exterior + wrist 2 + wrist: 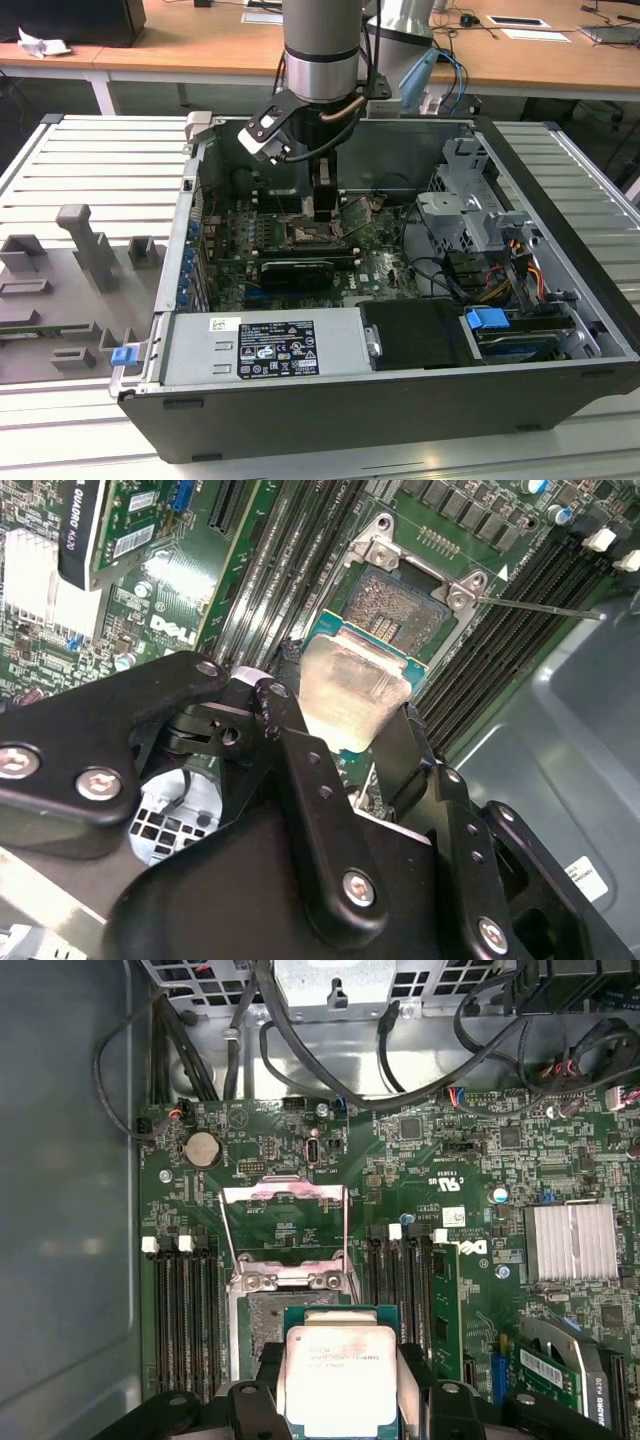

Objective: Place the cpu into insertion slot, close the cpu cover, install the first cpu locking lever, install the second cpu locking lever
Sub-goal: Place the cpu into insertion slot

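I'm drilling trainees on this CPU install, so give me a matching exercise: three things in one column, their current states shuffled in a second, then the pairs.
1. cpu
2. cpu cover
3. insertion slot

A. flipped open
B. bare, no chip seated
C. gripped by the end effector

Pairs: 1-C, 2-A, 3-B

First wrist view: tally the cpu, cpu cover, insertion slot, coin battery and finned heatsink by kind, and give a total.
cpu: 1
cpu cover: 1
insertion slot: 1
coin battery: 1
finned heatsink: 1
Total: 5
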{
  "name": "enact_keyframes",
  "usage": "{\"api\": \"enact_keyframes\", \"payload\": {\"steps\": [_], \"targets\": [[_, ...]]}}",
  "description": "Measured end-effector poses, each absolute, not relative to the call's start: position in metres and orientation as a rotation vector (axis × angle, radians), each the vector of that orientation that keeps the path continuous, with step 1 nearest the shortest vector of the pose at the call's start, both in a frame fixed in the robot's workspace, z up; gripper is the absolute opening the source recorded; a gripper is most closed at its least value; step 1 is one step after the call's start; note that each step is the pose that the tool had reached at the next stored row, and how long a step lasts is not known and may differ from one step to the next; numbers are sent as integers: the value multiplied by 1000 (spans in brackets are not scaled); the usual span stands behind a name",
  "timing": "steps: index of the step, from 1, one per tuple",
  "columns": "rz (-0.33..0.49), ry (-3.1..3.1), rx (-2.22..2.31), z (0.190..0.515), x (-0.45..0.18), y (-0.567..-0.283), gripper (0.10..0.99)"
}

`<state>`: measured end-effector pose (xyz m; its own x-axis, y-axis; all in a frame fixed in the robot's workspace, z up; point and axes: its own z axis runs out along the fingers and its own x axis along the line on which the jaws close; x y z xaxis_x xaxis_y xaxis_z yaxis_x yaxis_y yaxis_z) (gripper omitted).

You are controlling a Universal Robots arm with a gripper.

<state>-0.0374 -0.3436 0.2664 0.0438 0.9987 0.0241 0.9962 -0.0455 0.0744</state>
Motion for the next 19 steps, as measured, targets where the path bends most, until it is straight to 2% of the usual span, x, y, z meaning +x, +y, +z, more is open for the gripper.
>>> {"api": "enact_keyframes", "payload": {"steps": [19], "targets": [[107, 2145, 2242, 255, -38, -336, 529]]}}
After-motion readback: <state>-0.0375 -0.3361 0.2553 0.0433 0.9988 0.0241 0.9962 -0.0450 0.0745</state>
